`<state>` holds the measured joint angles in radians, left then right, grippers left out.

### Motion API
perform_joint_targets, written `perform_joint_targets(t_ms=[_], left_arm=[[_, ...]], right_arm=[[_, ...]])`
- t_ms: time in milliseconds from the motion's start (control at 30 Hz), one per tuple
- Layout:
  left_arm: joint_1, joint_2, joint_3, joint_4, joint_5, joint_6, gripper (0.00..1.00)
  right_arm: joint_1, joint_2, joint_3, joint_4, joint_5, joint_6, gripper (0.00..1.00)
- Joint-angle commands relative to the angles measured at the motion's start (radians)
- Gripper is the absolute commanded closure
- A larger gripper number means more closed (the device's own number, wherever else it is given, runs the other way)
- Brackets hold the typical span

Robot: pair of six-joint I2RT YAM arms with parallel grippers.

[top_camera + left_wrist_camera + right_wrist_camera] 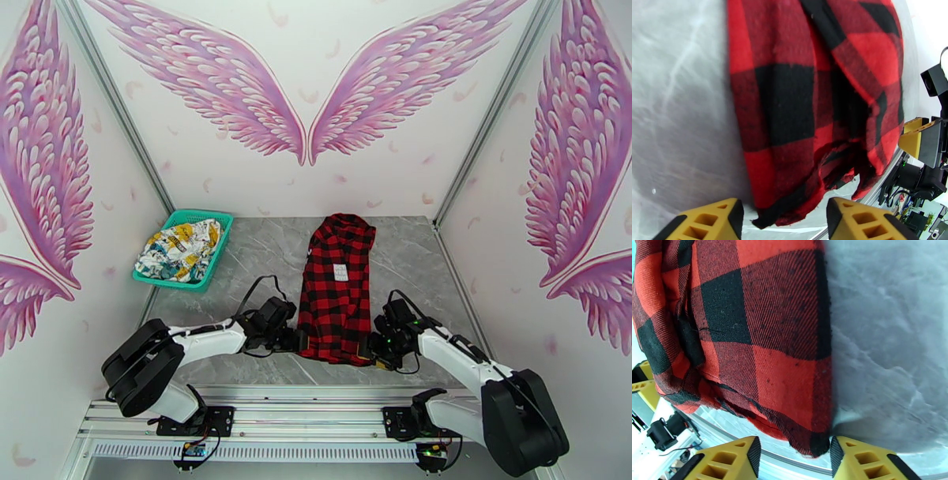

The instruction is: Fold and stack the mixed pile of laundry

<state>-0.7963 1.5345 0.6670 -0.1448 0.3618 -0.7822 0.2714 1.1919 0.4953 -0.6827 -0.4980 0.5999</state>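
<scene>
1. Top view: left pincer (296, 339) and right pincer (371, 345) sit low on the desk (261, 253), one at each near corner of the plaid garment (336, 292).
2. The plaid garment lies flat mid-desk as a long narrow strip running away from the arms, with its white label (340, 272) facing up.
3. The white cartoon-print garment (180, 249) lies crumpled in the teal basket (170, 282) at the far left, well apart.
4. Left wrist view: the left pincer (783, 207) stands spread. The plaid garment's (790, 98) ragged near hem lies between the yellow fingers (723, 215), not pinched.
5. Right wrist view: the right pincer (794, 447) is also spread. The corner of the plaid garment (750, 319) sits between the tips, just touching one finger (853, 453), with bare desk (888, 338) alongside.
6. Step in hand, as I read it: taking both near corners for the crosswise fold of the plaid garment.
7. The next move calls for both pincers to close on all layers at once, then lift evenly and carry the hem toward the collar. An uneven grip could drop the lower layer.
</scene>
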Motion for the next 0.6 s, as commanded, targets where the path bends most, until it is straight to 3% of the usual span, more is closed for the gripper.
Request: perform_joint_targets(t_ms=[0,200,433,567], left_arm=[[-0.018,0.015,-0.015,0.016,-0.016,-0.024,0.45],[-0.033,0.012,0.01,0.028,-0.047,-0.031,0.7],[-0.052,-0.036,0.025,-0.01,-0.091,-0.033,0.99],[-0.075,-0.067,0.031,-0.039,-0.101,-0.036,1.0]], right_arm=[[0.02,0.018,-0.021,0.077,-0.039,0.029,0.57],[0.023,-0.007,-0.021,0.06,0.008,0.031,0.78],[0.023,-0.128,-0.009,-0.039,0.053,0.045,0.93],[0.025,-0.203,-0.005,-0.098,0.057,0.062,0.98]])
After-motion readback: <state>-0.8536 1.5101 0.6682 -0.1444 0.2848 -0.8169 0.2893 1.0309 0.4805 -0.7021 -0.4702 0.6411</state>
